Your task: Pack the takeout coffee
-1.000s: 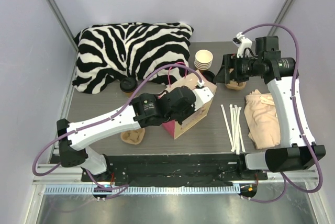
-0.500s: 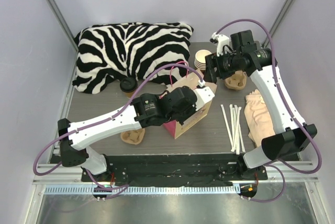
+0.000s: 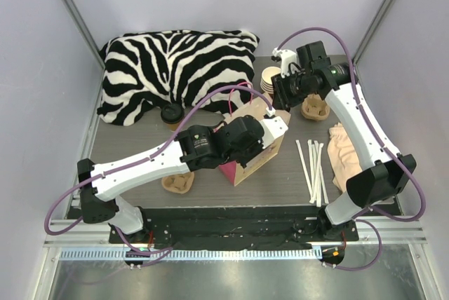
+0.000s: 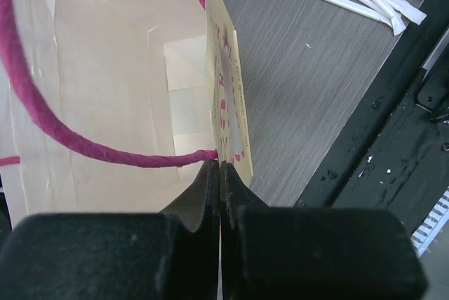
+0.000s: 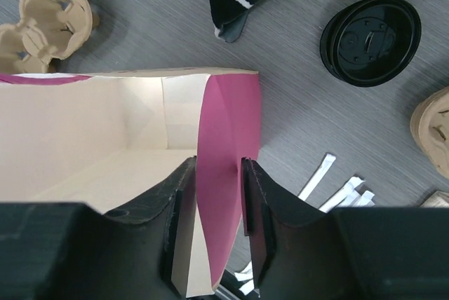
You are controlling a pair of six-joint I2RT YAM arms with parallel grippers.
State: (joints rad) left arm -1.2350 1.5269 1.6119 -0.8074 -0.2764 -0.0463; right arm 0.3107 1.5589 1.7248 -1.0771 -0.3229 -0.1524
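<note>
The takeout coffee (image 3: pixel 170 113) shows as a round black lid by the zebra pillow's near edge, with no gripper near it. A paper bag (image 3: pixel 256 154) with pink sides and rope handles stands open mid-table. My left gripper (image 3: pixel 269 116) is shut on its rim beside the root of the handle; in the left wrist view the fingertips (image 4: pixel 219 168) pinch the bag's edge (image 4: pixel 226 104). My right gripper (image 3: pixel 279 100) hangs over the bag's far end. It (image 5: pixel 217 162) straddles the pink side wall (image 5: pixel 228 132), one finger inside the bag and one outside, with the jaws still apart.
A zebra pillow (image 3: pixel 175 69) fills the back left. A stack of lidless cups (image 3: pixel 271 80) and a loose black lid (image 5: pixel 370 41) lie behind the bag. Cup carriers (image 3: pixel 177 182) (image 3: pixel 316 109), white straws (image 3: pixel 313 170) and a beige cloth (image 3: pixel 347 156) lie around it.
My right arm has swung left from above the right-hand carrier to the bag's far end, and its jaws have narrowed around the pink wall. The left arm and the bag have stayed still.
</note>
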